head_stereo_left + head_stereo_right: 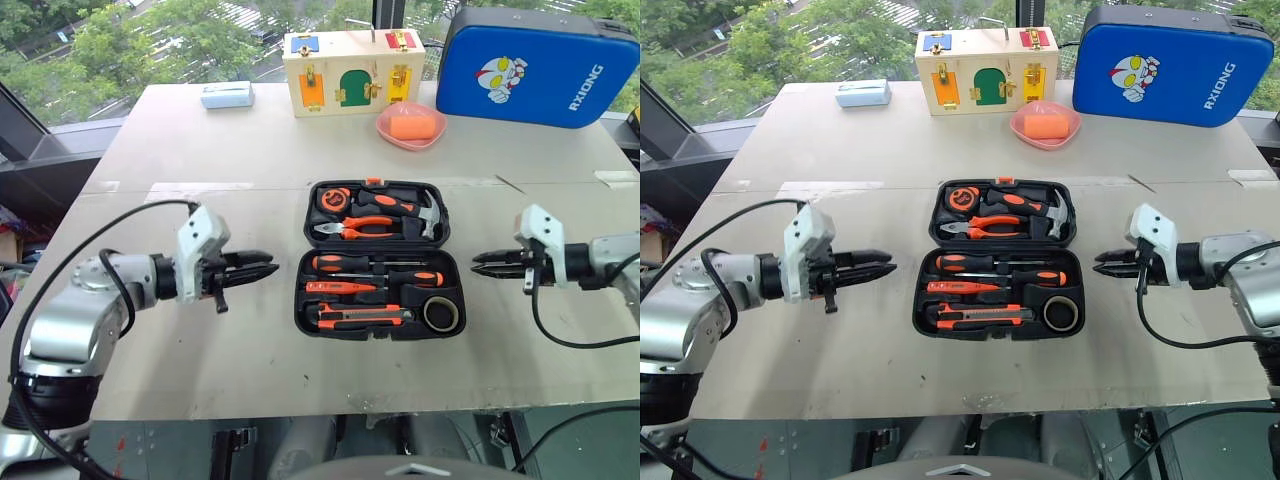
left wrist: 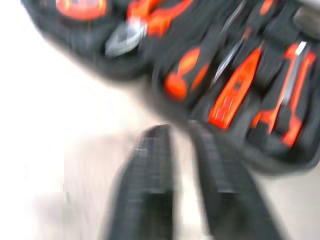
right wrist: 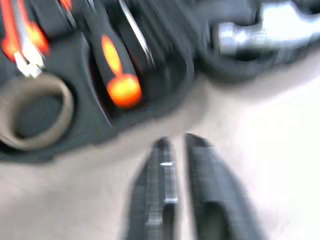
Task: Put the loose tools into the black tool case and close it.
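Observation:
The black tool case (image 1: 303, 305) lies open in the middle of the table, lid half toward the far side. Its near half holds two screwdrivers (image 1: 345, 263) (image 1: 415, 278), the orange tester pen (image 1: 340, 287), the utility knife (image 1: 365, 317) and the tape roll (image 1: 441, 314), each in a recess. Hammer (image 1: 400, 207), pliers (image 1: 355, 227) and tape measure (image 1: 331, 199) fill the far half. My left gripper (image 1: 268, 268) hovers left of the case, slightly open and empty, pointing at it. On the case's right, my right gripper (image 1: 480, 262) is likewise slightly open and empty, aimed at the hinge.
A blue cartoon-printed case (image 1: 540, 65) stands at the back right. Beside it are a wooden lock box (image 1: 352, 72) and a pink dish (image 1: 410, 125) holding an orange object. A small pale-blue box (image 1: 227, 95) sits at the back left. The table's front edge runs just below the case.

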Available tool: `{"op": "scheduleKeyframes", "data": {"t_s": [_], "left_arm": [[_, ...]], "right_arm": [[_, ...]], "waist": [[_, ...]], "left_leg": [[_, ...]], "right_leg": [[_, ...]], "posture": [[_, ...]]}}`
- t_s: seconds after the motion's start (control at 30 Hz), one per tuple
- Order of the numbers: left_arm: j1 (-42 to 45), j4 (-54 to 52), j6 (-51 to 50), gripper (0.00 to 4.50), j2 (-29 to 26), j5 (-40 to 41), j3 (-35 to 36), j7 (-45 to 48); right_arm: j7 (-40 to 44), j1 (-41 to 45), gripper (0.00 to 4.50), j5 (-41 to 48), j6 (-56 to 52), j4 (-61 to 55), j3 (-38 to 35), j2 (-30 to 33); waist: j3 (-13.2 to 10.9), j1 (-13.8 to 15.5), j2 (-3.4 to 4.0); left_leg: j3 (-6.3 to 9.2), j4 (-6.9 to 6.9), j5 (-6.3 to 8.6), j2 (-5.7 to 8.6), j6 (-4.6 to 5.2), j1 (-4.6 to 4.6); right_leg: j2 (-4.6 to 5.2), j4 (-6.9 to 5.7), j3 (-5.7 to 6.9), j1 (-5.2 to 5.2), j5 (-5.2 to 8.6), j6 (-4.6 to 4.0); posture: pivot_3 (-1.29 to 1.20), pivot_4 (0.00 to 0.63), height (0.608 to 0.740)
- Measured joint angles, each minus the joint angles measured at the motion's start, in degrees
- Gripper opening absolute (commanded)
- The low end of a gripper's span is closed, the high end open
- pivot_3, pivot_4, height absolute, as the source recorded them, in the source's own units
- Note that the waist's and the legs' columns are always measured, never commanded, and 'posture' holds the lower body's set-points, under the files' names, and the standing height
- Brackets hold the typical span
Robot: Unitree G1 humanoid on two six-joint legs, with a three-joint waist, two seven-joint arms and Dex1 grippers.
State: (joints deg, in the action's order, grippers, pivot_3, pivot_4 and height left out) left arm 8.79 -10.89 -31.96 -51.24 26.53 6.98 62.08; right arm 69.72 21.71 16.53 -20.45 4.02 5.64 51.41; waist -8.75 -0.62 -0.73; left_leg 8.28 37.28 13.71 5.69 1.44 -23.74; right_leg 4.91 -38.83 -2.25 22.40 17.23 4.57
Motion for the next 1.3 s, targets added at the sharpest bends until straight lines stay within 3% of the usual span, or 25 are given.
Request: {"op": "scheduleKeyframes", "data": {"t_s": [0.2, 0.4, 0.73, 1.27, 1.3], "left_arm": [[2.6, 1.1, 2.7, 0.04, 3.5, -5.1, -7.3, -1.5], [3.8, 1.2, 1.3, 0.04, 5.1, -7.3, -9.8, -2.8], [-1.8, -5.9, -0.3, 0.04, 2.3, -8.3, -9.8, -1.9], [-9.2, -12.3, -4.9, 0.04, 1.3, -5.2, -8.3, -2.0], [-9.7, -11.6, -7.1, 0.33, 1.2, -3.5, -6.6, -2.1]], "right_arm": [[2.3, 2.8, 0.00, -2.6, 6.2, 3.6, 3.1, -3.7], [6.3, 3.4, 0.00, -4.3, 9.2, 3.0, 3.7, -3.0], [12.3, -3.9, 0.00, -3.5, 8.4, -7.5, 3.1, 0.7], [9.6, -10.9, 0.00, -4.9, 9.7, -11.7, 0.0, 4.7], [8.8, -11.5, 0.00, -5.0, 9.1, -10.6, -0.5, 5.7]], "waist": [[0.0, 0.0, 0.01], [0.0, -0.1, 0.02], [0.0, -0.1, 0.04], [0.1, 0.4, 0.11], [0.1, 0.3, 0.11]], "left_leg": [[-0.03, 0.01, 0.00, 0.01, 0.00, -0.03], [-0.02, -0.07, 0.00, 0.00, 0.00, -0.08], [-0.04, -0.14, 0.01, 0.00, -0.01, -0.08], [-0.06, -0.11, 0.01, 0.00, 0.00, -0.03], [-0.06, -0.09, 0.01, 0.00, 0.00, -0.02]], "right_leg": [[0.00, -0.04, -0.04, 0.04, 0.00, 0.00], [-0.02, -0.03, -0.04, 0.10, 0.00, 0.00], [0.00, 0.04, -0.08, 0.10, 0.00, 0.00], [0.00, 0.00, -0.10, 0.05, 0.00, 0.00], [0.00, -0.02, -0.10, 0.05, 0.00, 0.00]], "posture": [[0.00, 0.150, 0.735], [0.00, 0.150, 0.735], [0.00, 0.150, 0.735], [0.00, 0.150, 0.735], [0.00, 0.150, 0.735]]}}
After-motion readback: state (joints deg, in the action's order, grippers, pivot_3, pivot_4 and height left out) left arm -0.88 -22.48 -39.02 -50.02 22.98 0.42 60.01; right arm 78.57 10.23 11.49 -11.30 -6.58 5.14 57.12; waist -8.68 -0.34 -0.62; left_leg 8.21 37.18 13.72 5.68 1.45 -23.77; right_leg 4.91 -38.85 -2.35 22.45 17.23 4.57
